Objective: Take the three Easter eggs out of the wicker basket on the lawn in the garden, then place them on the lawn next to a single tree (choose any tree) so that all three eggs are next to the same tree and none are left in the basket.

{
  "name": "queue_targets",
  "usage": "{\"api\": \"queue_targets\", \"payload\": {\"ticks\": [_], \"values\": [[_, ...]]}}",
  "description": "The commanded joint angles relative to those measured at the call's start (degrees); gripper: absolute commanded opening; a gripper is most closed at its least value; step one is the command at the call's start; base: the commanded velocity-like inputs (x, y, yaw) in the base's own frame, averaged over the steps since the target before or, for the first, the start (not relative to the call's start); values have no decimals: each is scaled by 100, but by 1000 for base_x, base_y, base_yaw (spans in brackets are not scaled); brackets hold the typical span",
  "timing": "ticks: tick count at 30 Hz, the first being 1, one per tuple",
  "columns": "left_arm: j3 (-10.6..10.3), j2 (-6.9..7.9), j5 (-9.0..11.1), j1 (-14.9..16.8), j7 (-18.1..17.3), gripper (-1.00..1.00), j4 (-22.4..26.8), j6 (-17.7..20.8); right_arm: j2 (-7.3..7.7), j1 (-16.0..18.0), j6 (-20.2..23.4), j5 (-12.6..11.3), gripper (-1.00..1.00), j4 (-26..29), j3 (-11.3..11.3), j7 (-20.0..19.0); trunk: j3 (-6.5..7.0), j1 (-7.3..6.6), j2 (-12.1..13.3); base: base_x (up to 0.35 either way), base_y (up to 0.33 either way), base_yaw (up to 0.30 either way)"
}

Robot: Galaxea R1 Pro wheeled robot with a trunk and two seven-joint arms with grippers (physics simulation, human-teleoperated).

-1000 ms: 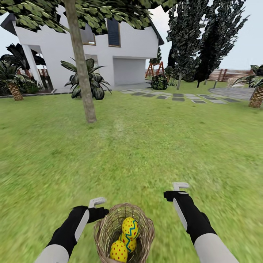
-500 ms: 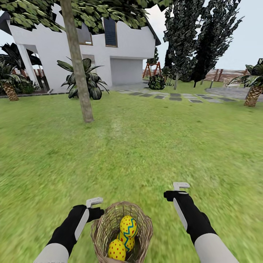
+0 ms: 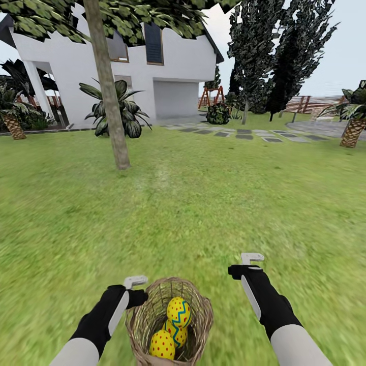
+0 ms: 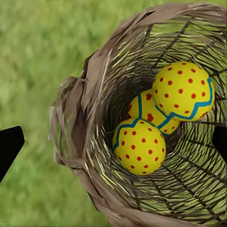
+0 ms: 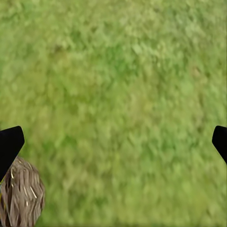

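All three Easter eggs (image 3: 173, 325) lay in the wicker basket (image 3: 201, 310) on the lawn (image 3: 203, 213), none yet moved to the tree (image 3: 109, 101) well ahead, so the whole task remained. The left gripper (image 3: 136, 281) hung beside the basket rim and the right gripper (image 3: 251, 258) over bare grass, both spread wide and empty. Compared with a second earlier, the view had shifted slightly, the basket sitting a touch higher.

Ahead of you a white house (image 3: 152, 66) is standing behind grey stepping stones (image 3: 244, 134), dark conifers (image 3: 274, 51), a broad-leaved shrub (image 3: 119, 109) and two scaly-trunked palms (image 3: 353, 124).
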State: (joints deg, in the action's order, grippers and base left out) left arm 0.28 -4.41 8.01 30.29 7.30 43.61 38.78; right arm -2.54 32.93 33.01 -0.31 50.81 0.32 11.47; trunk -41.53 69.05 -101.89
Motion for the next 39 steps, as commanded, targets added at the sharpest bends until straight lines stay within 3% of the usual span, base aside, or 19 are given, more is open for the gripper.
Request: {"api": "queue_targets", "payload": {"ticks": [1,3,8,39], "values": [[-45,-4,63,6,132,100,8,29,-1,3,30,-4,100,7,4,22,-24,22,-44,0,0,0],[-101,-7,71,10,358,100,8,42,-1,3,30,-4,100,8,4,22,-60,66,-125,0,0,0],[-129,-5,77,12,524,100,18,50,-1,3,30,-4,100,8,4,22,-150,176,-325,0,0,0],[-125,41,95,21,535,100,59,40,39,3,28,-4,100,42,-22,14,-706,857,-1568,0,0,0]]}}
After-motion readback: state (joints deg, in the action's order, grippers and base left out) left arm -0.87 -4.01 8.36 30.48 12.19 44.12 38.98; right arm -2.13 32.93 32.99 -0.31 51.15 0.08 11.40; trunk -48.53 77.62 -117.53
